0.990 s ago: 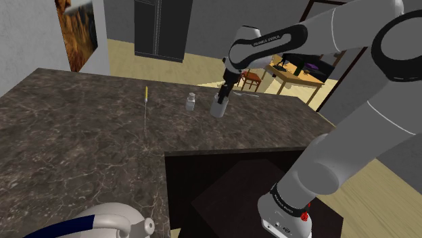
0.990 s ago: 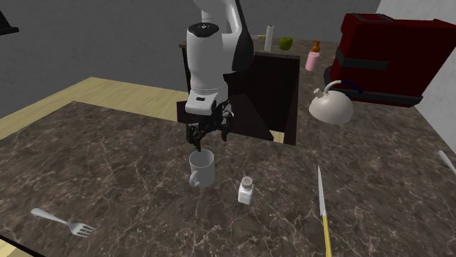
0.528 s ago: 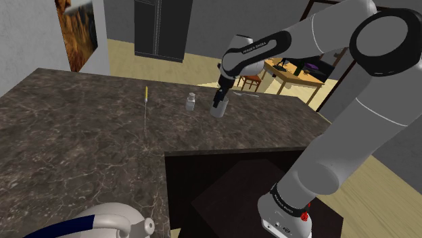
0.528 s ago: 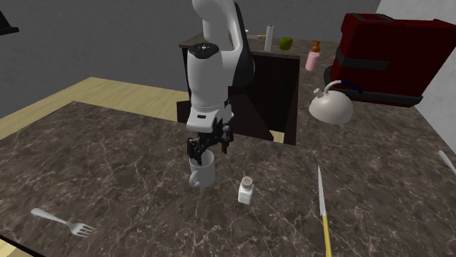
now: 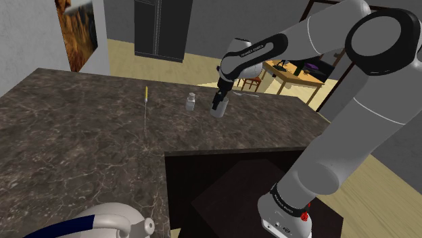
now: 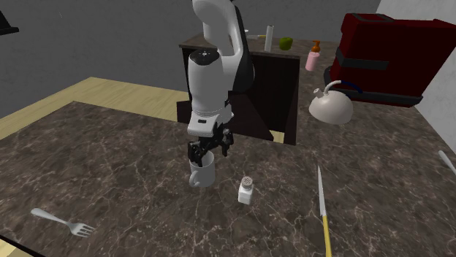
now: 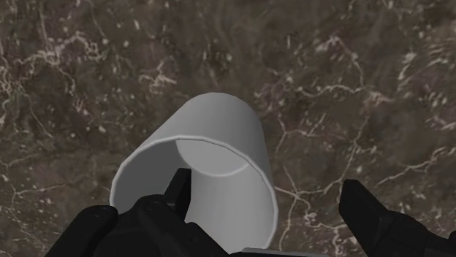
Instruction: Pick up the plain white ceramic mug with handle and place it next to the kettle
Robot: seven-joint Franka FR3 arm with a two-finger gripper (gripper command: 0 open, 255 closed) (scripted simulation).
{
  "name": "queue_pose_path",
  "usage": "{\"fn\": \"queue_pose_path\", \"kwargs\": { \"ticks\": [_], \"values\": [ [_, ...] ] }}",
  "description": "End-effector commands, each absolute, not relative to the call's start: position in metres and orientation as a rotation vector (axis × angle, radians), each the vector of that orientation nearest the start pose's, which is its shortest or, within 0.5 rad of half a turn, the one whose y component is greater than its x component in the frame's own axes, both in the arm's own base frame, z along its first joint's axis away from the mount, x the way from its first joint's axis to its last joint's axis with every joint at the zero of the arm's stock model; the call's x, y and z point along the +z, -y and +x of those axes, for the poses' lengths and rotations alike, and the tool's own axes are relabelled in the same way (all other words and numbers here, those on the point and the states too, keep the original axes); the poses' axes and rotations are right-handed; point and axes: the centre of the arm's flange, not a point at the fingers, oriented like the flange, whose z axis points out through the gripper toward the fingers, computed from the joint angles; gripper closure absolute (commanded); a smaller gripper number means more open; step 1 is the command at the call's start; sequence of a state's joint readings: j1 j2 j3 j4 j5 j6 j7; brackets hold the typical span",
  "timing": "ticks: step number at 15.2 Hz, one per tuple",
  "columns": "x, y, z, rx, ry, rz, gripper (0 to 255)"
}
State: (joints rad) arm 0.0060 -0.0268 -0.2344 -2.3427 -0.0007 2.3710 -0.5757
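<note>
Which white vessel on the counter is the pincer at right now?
The handled mug: the open pincer straddles its wall. The shaker stands beside it, the kettle farther off.

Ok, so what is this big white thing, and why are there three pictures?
It's a robot arm with black jaws for grabbing. One picture looks over its shoulder, one faces it across the dark marbled counter, and one is from a camera on its hand. On the counter are a white mug, a small shaker, a knife, a fork and a pale kettle. The jaws are open: one dips inside the mug, one is outside. Nothing is held yet.
</note>
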Motion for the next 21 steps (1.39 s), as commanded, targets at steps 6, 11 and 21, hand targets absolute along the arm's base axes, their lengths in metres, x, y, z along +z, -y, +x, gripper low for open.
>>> {"fn": "queue_pose_path", "kwargs": {
  "ticks": [6, 11, 21],
  "values": [
    [0.349, 0.115, 0.493, -0.083, 0.546, -3.109, 255],
    [0.349, 0.115, 0.493, -0.083, 0.546, -3.109, 255],
    [0.402, 0.115, 0.493, -0.083, 0.546, -3.109, 255]
  ]
}}
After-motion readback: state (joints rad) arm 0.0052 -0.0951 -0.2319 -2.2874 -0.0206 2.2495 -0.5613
